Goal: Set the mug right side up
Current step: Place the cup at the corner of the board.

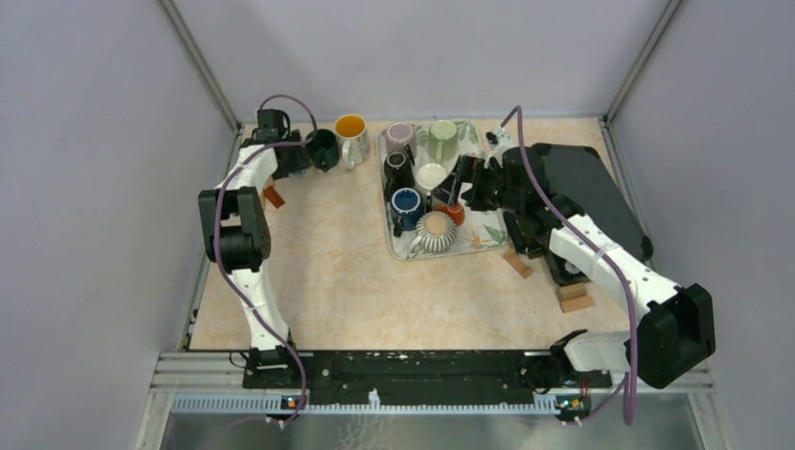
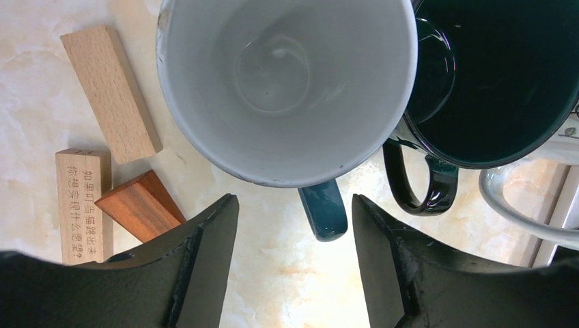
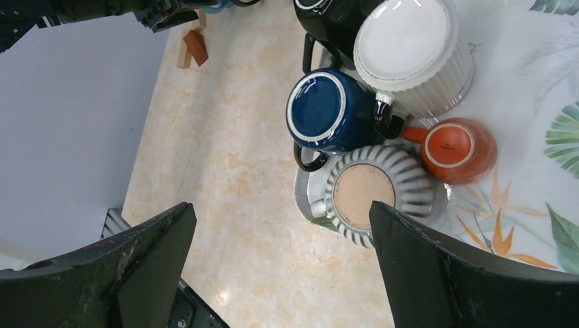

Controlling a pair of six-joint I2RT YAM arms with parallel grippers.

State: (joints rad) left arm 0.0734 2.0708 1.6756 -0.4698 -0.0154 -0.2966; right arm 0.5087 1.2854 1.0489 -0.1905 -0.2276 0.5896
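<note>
In the left wrist view a mug [image 2: 287, 82] with a white inside and a teal handle [image 2: 324, 212] stands upright on the table, its mouth facing the camera. My left gripper [image 2: 293, 205] is open, a finger on each side of the handle with a gap to both. From above, my left gripper [image 1: 295, 155] covers this mug. My right gripper [image 3: 280, 212] hangs wide open and empty over the middle of the tray [image 1: 487, 239], by the upside-down white and orange mugs.
A dark mug [image 2: 498, 75] and a yellow-lined mug [image 1: 351, 131] stand right of the upright mug. Three wooden blocks [image 2: 109, 92] lie to its left. The tray holds an upside-down navy mug [image 3: 324, 109], white ribbed mug [image 3: 410, 48] and orange mug [image 3: 454, 147].
</note>
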